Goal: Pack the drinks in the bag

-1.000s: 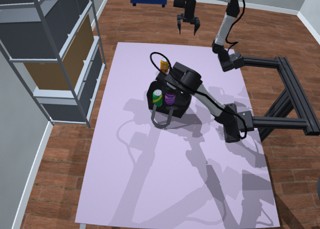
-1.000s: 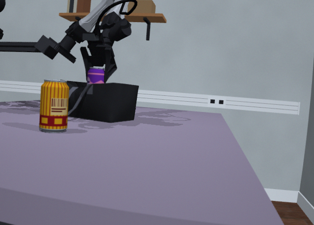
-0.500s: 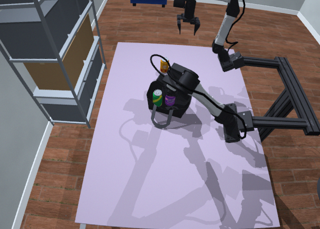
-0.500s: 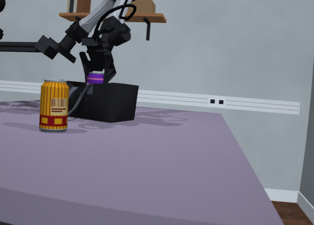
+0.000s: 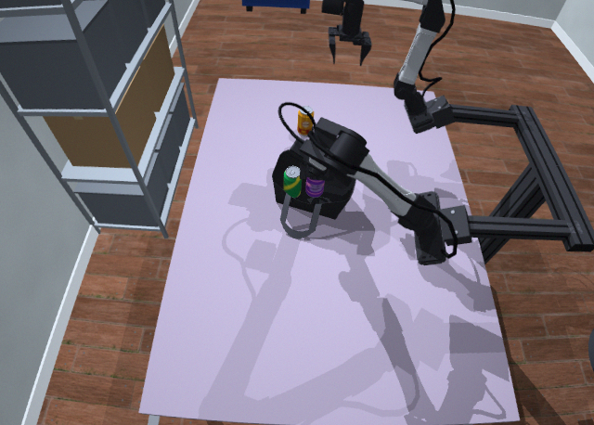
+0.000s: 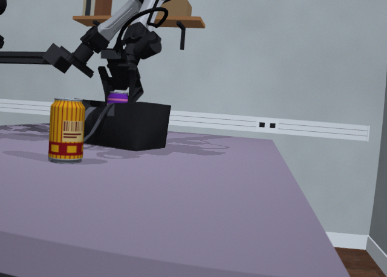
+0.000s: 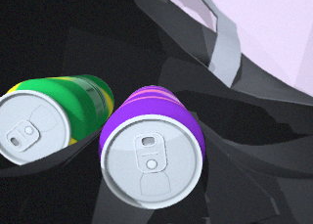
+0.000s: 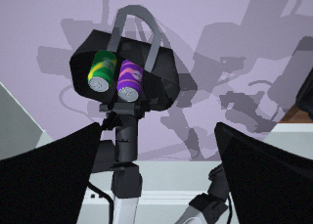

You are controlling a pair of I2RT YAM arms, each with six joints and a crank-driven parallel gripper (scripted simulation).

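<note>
The black canvas bag (image 5: 334,207) (image 6: 134,127) (image 8: 167,63) stands on the table with its walls up. A green can (image 5: 291,186) (image 7: 80,104) (image 8: 103,67) is inside it. My left gripper (image 6: 121,99) is shut on a purple can (image 5: 315,187) (image 7: 152,160) (image 8: 130,79), held upright and partly lowered into the bag beside the green can. Its top shows above the rim in the exterior view; its base is hidden. An orange can (image 5: 304,122) (image 6: 66,127) stands on the table outside the bag. My right gripper (image 5: 347,63) (image 8: 157,125) is open and empty, high beyond the table's far edge.
A grey bag handle (image 5: 300,235) (image 7: 227,53) (image 8: 132,10) loops outward over one wall. The left arm (image 5: 388,187) reaches over the bag. The orange can is close to the left arm's cable loop in the top view. A metal shelf rack (image 5: 109,105) stands beside the table.
</note>
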